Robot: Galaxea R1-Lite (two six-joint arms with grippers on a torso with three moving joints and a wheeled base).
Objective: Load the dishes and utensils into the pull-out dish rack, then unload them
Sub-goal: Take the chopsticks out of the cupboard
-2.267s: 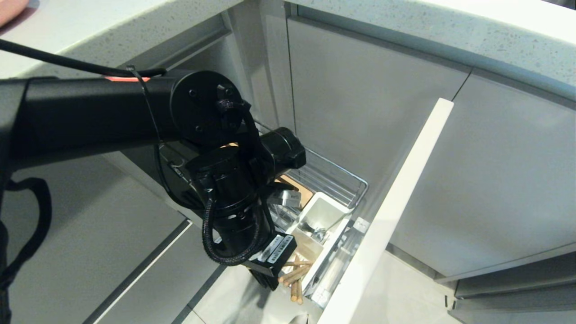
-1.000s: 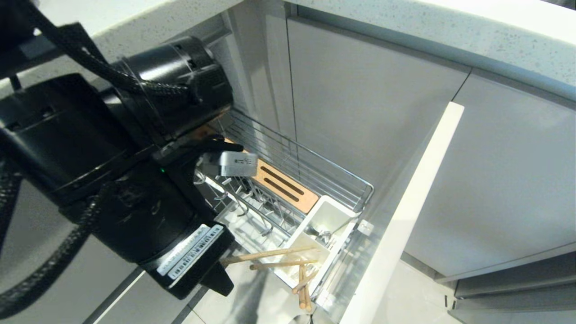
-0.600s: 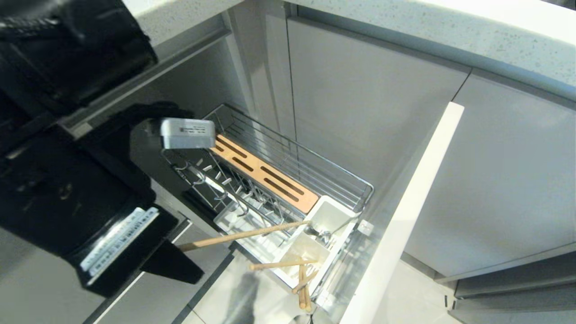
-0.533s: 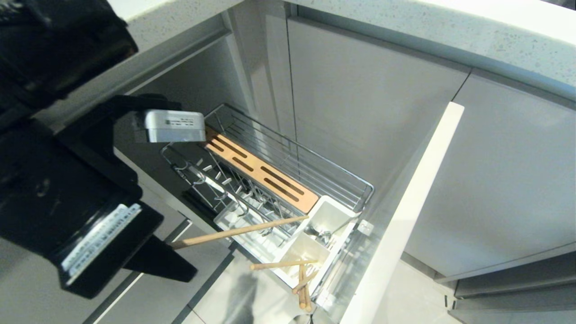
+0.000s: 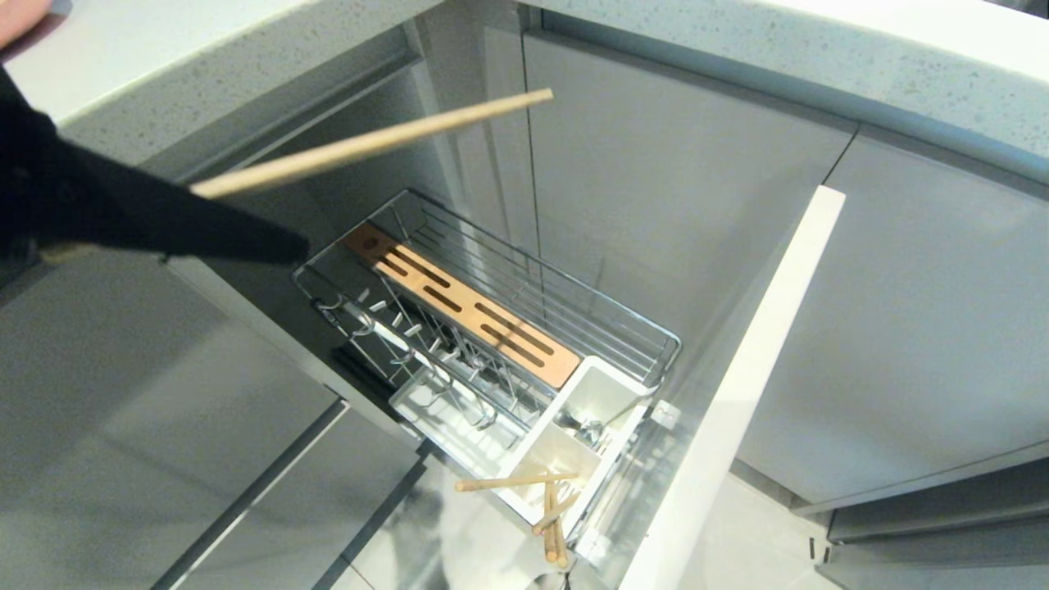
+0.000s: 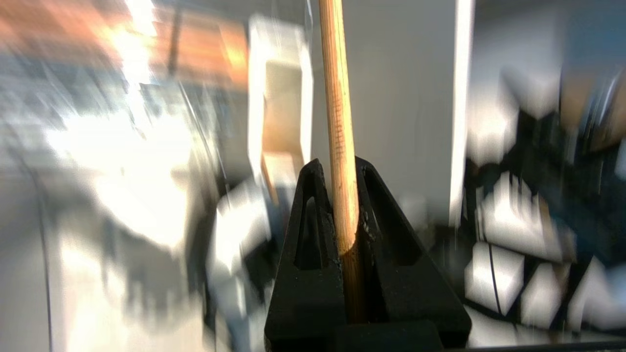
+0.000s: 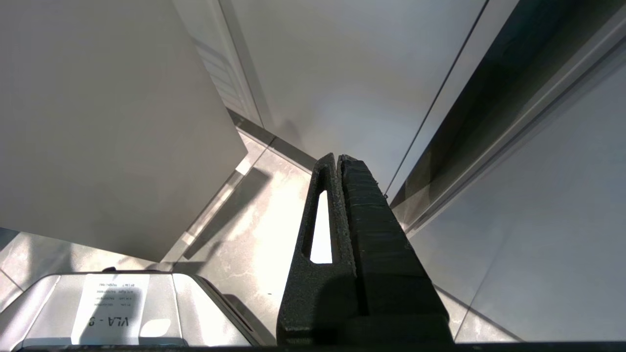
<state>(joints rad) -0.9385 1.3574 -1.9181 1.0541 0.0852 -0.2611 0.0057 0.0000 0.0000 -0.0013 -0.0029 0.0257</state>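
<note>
My left gripper [image 6: 342, 168] is clamped on one chopstick [image 5: 369, 143], high above the pull-out dish rack [image 5: 664, 340]. Three more chopsticks [image 5: 545, 508] lean out of the white utensil box [image 5: 602, 381] at the rack's front end. My right gripper [image 7: 338, 159] has its fingers pressed together, holding nothing, over the floor.

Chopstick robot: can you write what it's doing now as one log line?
left gripper: shut on chopstick, above dish rack | right gripper: shut, parked | more chopsticks in utensil box
</note>
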